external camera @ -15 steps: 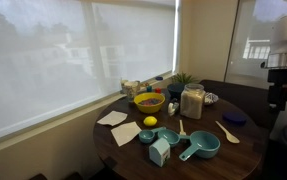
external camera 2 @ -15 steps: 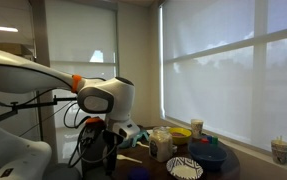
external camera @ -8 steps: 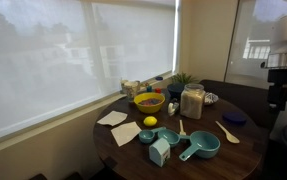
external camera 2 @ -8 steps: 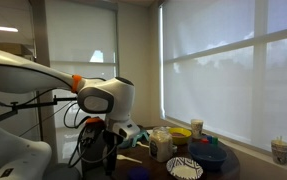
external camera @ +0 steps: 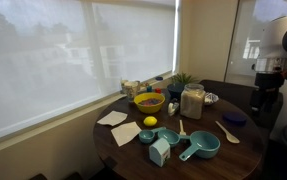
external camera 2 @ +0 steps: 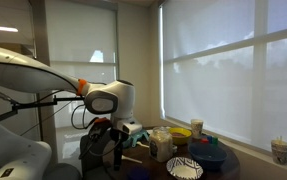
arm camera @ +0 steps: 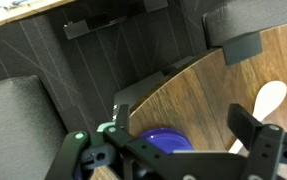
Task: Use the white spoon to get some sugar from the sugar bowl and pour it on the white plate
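Observation:
The white spoon [external camera: 228,132] lies on the round wooden table [external camera: 245,150] near its right edge, and its bowl shows at the right of the wrist view [arm camera: 271,98]. My gripper [external camera: 266,98] hangs above and beyond that edge of the table, clear of the spoon; in the wrist view it [arm camera: 183,125] is open and empty. A yellow bowl [external camera: 148,101] and a clear jar with pale contents [external camera: 192,101] stand at the back. A striped white plate [external camera 2: 183,168] sits at the table's near edge in an exterior view. I cannot tell which vessel holds sugar.
A blue lid [external camera: 233,117] lies near the spoon, under my jaws in the wrist view [arm camera: 158,145]. Teal scoops [external camera: 198,148], a lemon [external camera: 150,122], a pale blue carton [external camera: 160,151] and napkins [external camera: 113,118] crowd the table. A window blind [external camera: 63,60] stands behind.
My arm has shifted slightly, bringing the gripper a little lower and closer to the table's edge. Nothing on the table has moved.

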